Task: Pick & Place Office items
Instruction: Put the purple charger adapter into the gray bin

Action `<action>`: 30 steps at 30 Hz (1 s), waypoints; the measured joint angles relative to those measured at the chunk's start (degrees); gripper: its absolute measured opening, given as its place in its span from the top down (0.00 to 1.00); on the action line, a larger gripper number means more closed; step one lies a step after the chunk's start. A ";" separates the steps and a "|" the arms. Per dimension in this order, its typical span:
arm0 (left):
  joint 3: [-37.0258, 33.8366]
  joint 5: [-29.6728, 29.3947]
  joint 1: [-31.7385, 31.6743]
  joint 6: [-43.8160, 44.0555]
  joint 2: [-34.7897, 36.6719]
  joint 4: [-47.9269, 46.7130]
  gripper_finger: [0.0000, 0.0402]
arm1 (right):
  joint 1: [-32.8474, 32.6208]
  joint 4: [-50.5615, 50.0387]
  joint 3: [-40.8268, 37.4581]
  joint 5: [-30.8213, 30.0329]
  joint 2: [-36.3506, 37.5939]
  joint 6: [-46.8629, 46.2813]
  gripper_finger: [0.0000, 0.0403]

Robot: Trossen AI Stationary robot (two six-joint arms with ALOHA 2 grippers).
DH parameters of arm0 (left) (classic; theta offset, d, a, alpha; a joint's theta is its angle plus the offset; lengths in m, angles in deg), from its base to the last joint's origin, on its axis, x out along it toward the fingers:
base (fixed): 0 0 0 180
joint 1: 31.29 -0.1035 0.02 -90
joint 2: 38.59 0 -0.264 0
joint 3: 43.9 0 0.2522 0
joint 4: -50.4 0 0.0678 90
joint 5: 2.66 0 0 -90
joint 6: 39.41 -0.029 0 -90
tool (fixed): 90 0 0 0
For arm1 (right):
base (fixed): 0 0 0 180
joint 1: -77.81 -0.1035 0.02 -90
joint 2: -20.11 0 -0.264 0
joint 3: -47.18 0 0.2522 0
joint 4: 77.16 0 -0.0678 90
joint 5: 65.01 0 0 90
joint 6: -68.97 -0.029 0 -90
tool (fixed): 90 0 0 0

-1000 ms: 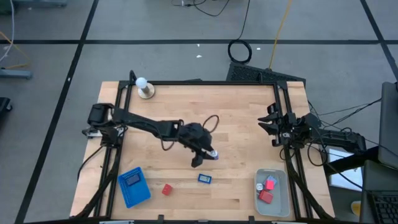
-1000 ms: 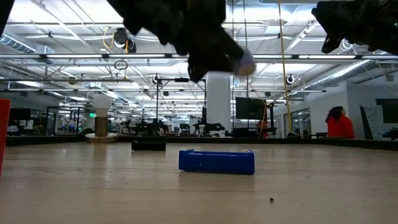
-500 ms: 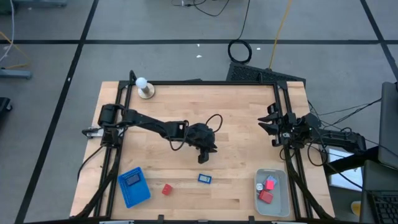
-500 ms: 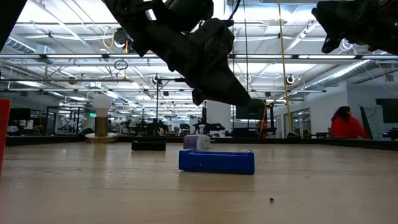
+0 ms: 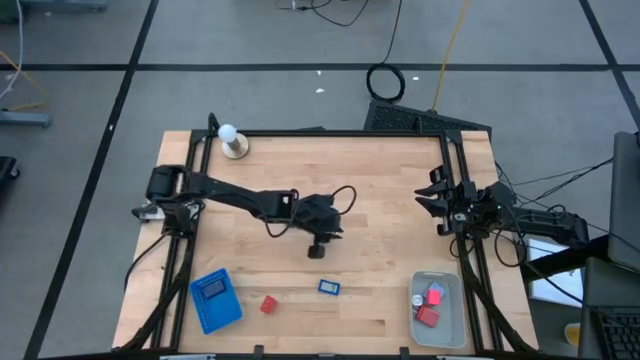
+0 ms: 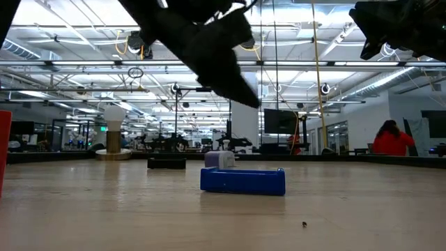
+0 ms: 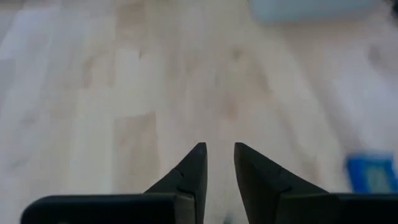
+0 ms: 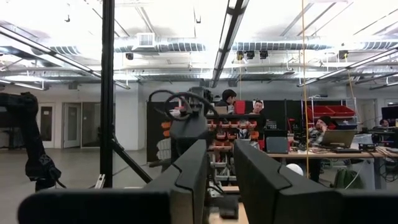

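Low view is showing, nearest and cut off by the frame's left edge, a red block (image 6: 3, 155) with only a sliver of it in sight. Further in, a blue piece (image 6: 242, 180), low and rectangular, is lying flat on the table (image 6: 348, 209), and a small pale whitish piece (image 6: 220, 159) is peeking over its back edge; whether the two are touching is hard to make out. From above, that pale piece is not showing, being lost under the left gripper (image 5: 318, 250), which is hanging over the middle of the table with its fingers (image 7: 191, 171) drawn almost together and gripping nothing. The same blue piece is appearing blurred in the left wrist view. A dark low object (image 6: 166, 162) behind is too dim to identify. Seen from above, the blue ribbed tray (image 5: 215, 299) is sitting near the table's front left, the red block just beside it, and the pale bin (image 5: 447, 333) at the front right is holding two red blocks (image 5: 431, 305) and a tiny whitish bit (image 5: 417, 298). The white ball (image 6: 113, 111) is standing at the far left corner. The right gripper (image 5: 432, 197) is waiting at the table's right edge, jaws slightly apart and empty. A person in red (image 6: 390, 138) is sitting beyond.
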 joint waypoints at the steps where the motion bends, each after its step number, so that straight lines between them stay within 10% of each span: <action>1: 0.00 -1.23 -0.02 -2.38 1.02 -3.08 0.78 | 0.00 -0.02 0.00 0.00 0.00 0.02 0.82; 11: 8.29 -0.69 -2.18 -9.98 4.19 -33.09 0.56 | 0.00 -0.02 -0.02 0.01 0.02 0.01 0.82; 30: 15.54 -1.10 -1.72 -16.75 -4.11 -44.35 0.32 | -0.02 -0.42 -0.02 0.02 0.00 0.00 0.82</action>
